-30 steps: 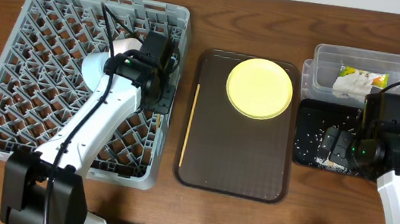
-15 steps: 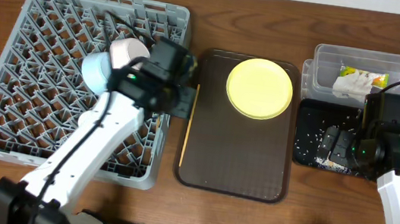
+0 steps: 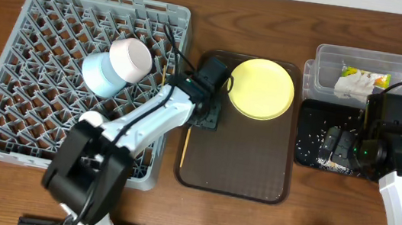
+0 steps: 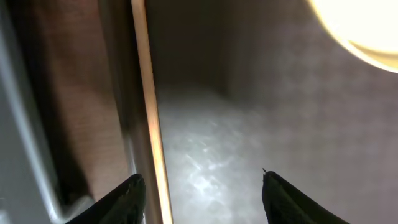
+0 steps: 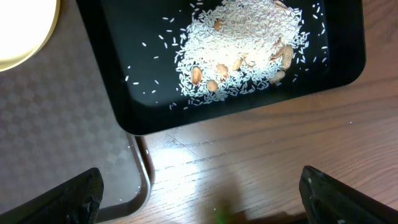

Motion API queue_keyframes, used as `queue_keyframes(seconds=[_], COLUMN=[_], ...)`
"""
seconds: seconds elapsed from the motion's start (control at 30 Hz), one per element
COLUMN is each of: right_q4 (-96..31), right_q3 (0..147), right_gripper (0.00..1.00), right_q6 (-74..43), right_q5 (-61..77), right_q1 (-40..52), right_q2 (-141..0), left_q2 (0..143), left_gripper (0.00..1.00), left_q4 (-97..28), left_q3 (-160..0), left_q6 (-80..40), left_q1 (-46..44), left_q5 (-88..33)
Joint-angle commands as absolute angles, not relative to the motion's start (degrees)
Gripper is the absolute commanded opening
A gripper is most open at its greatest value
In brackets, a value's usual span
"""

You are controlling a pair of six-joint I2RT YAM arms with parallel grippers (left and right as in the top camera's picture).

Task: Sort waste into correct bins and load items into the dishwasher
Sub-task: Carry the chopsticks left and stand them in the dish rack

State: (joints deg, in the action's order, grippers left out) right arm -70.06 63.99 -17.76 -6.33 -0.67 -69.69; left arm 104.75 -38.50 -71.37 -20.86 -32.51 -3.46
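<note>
On the dark wooden desk (image 3: 326,220) we log the left jaws part open, low over the brown tray (image 3: 241,163), with the chopsticks (image 4: 149,112) along its left rim just inside one finger, presumably a pick for the grey rack (image 3: 37,69), while the right jaws hover wide open beside the black tray (image 5: 336,56) of rice (image 5: 242,43).

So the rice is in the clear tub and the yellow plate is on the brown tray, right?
No, the rice is in the black tray; the right wrist view shows it. The yellow plate is on the brown tray.
</note>
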Motion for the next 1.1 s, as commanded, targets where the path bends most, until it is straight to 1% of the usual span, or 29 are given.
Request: queue_keyframes(seconds=[0.0, 0.57, 0.6, 0.73, 0.8, 0.83, 0.87, 0.9, 1.07], right_q4=[-70.1, -70.3, -70.3, -70.4, -70.4, -70.4, -70.4, -70.5, -70.5], right_q3=[64.8, 64.8, 64.8, 64.8, 64.8, 64.8, 64.8, 64.8, 64.8], right_gripper=[0.98, 0.98, 0.98, 0.98, 0.98, 0.98, 0.98, 0.98, 0.98], right_q6=[-17.8, -17.8, -17.8, -17.8, -17.8, -17.8, -17.8, -17.8, -17.8], right_q5=[-7.0, -7.0, -7.0, -7.0, -7.0, -7.0, -7.0, -7.0, -7.0], right_q1=[-1.5, -1.5, -1.5, -1.5, -1.5, -1.5, -1.5, -1.5, -1.5], right_q2=[-69.5, -69.5, -69.5, -69.5, -69.5, -69.5, -69.5, -69.5, -69.5], left_q2=[107.8, 114.7, 115.0, 115.1, 115.1, 114.9, 114.7, 114.0, 109.4], left_gripper=[0.61, 0.6, 0.57, 0.3, 0.21, 0.15, 0.13, 0.06, 0.06], left_q4=[-37.5, -37.2, -37.3, -37.6, -37.6, -37.9, -38.1, -38.5, -40.0], left_q3=[-71.2, -71.1, -71.1, -71.1, -71.1, -71.1, -71.1, -71.1, -72.1], left_q6=[-21.8, -21.8, -21.8, -21.8, -21.8, -21.7, -21.7, -21.7, -21.1], left_q1=[-32.6, -32.6, -32.6, -32.6, -32.6, -32.6, -32.6, -32.6, -32.5], left_q5=[-1.7, -0.9, -1.0, -1.0, -1.0, -1.0, -1.0, -1.0, -0.6])
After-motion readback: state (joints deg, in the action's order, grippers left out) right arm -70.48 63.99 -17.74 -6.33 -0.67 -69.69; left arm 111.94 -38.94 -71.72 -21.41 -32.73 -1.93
